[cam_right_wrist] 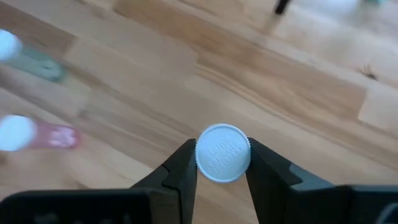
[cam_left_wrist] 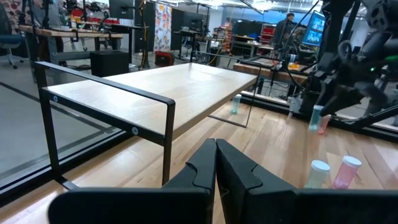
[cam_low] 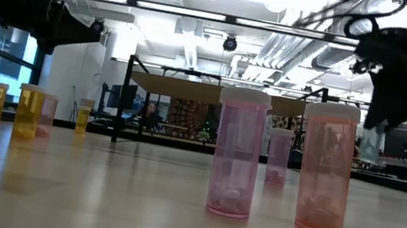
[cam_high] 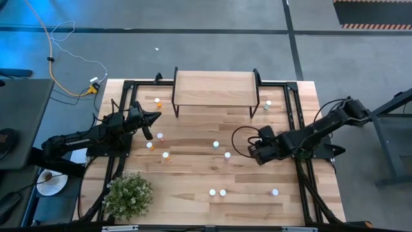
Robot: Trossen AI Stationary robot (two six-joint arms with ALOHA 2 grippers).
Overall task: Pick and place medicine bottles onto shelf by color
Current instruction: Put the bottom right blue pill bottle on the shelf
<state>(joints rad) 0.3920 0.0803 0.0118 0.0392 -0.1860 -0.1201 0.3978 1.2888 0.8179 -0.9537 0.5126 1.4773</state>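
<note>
My right gripper (cam_right_wrist: 222,163) hangs over the table's right middle (cam_high: 253,149), shut on a pale green medicine bottle (cam_left_wrist: 316,117) with a white cap. Several other bottles stand loose on the tabletop: orange ones (cam_low: 27,111) at the left, pink ones (cam_low: 236,154) near the front. The light-wood shelf (cam_high: 215,88) stands on black legs at the far middle. My left gripper (cam_left_wrist: 216,155) is shut on nothing and points level toward the shelf's left end (cam_high: 156,117). My right gripper pinches the bottle at its white cap (cam_right_wrist: 203,155) between the two fingers, one on each side of it. The fingers slant down from above. The bottle hangs about upright below them, lifted clear of the table (cam_low: 369,144).
A small potted plant (cam_high: 129,193) stands at the near left corner. One bottle (cam_high: 268,103) stands by the shelf's right leg. Black frame rails (cam_high: 293,116) run along the table's sides. An orange cable (cam_high: 58,71) lies on the floor beyond the left corner.
</note>
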